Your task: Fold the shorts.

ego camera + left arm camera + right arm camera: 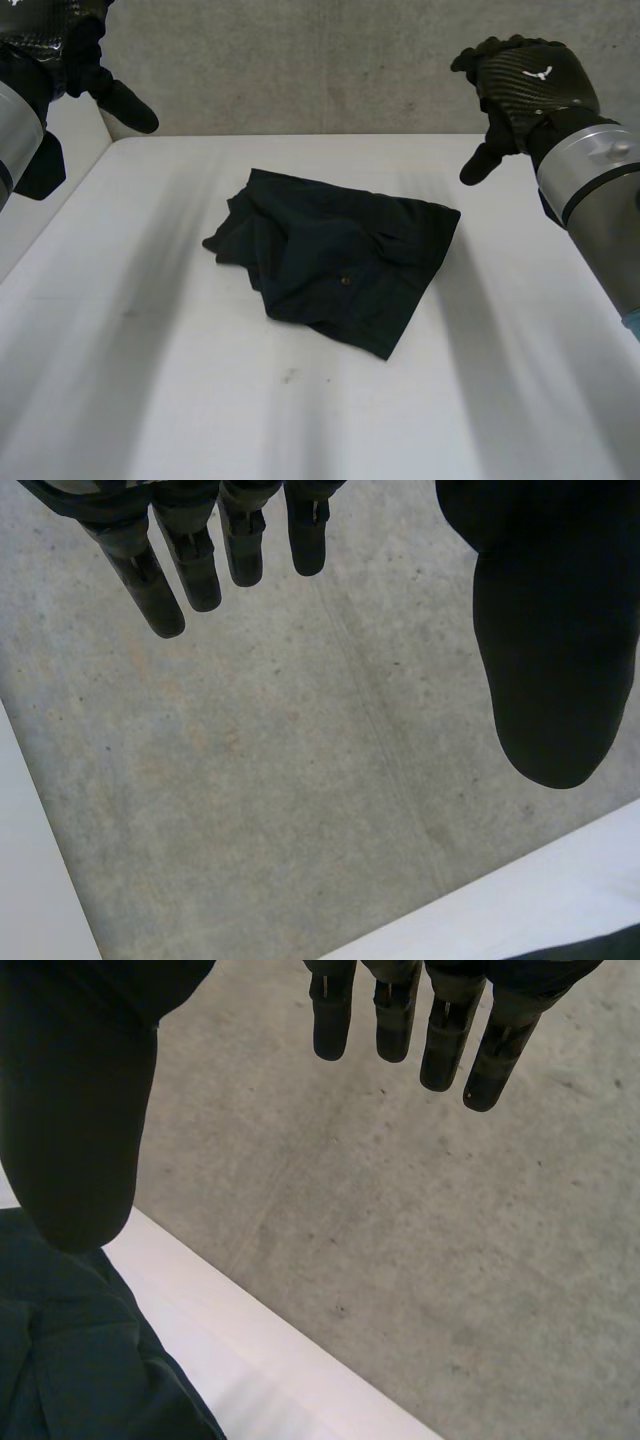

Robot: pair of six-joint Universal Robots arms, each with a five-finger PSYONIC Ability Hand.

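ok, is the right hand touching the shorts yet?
Apart. In the head view the right hand hangs open above the table, with bare white surface showing between its thumb and the shorts.

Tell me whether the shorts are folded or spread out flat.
Crumpled, neither flat nor neatly folded: the dark shorts lie bunched on the white table, with uneven creases and overlapping layers.

Shorts (335,260) lie mid-table (520,400), between raised arms.

White table (300,430), faint dark marks (288,376), speckled grey concrete (300,60) beyond its far edge
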